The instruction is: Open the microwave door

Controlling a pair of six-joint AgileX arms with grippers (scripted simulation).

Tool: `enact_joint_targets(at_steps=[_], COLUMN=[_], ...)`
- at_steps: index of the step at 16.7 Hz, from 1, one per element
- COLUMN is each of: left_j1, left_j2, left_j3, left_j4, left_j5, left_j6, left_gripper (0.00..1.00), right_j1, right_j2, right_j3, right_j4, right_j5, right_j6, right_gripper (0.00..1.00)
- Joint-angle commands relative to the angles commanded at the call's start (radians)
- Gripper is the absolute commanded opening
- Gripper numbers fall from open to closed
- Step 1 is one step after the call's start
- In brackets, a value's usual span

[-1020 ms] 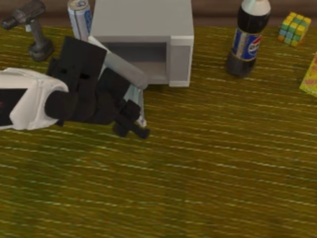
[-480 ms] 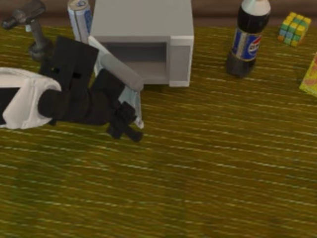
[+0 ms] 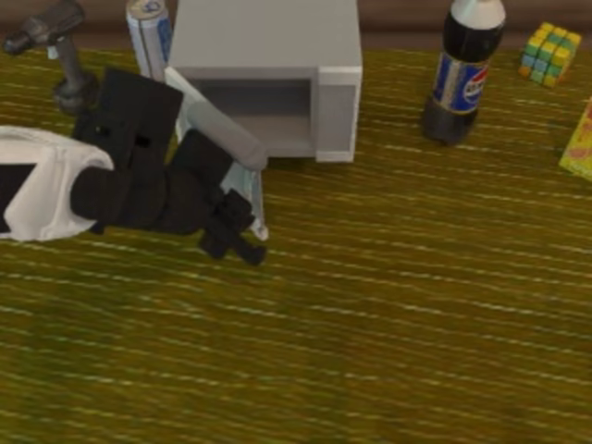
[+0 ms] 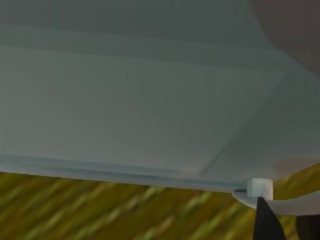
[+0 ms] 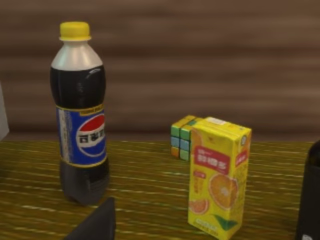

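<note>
Pale grey panel fills the left wrist view: the microwave door (image 3: pixel 222 129), swung outward, its lower part hidden under the left arm. The left gripper (image 3: pixel 233 231) is seen at the door's free edge, but whether its fingers are spread or closed cannot be told. Behind it the microwave (image 3: pixel 268 69) cavity is exposed. A can (image 3: pixel 148 32) and drill (image 3: pixel 60 55) stand beyond the arm; a cola bottle (image 5: pixel 82 115), juice carton (image 5: pixel 217 175) and puzzle cube (image 5: pixel 181 135) stand well apart. The right gripper is out of view from above.
</note>
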Motion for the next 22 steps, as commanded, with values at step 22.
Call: enact_joint_targets(at_steps=[22], left_j1=[0.03], left_j2=[-0.01], left_j3=[-0.007], left_j4=[-0.022], left_j5=[0.049], left_j6=[0.066], left_gripper=[0.0], right_j1=[0.0], right_j2=[0.0], right_j3=[0.0], right_j4=[0.0], right_j5=[0.0], right_j6=[0.0], right_gripper=[1.0])
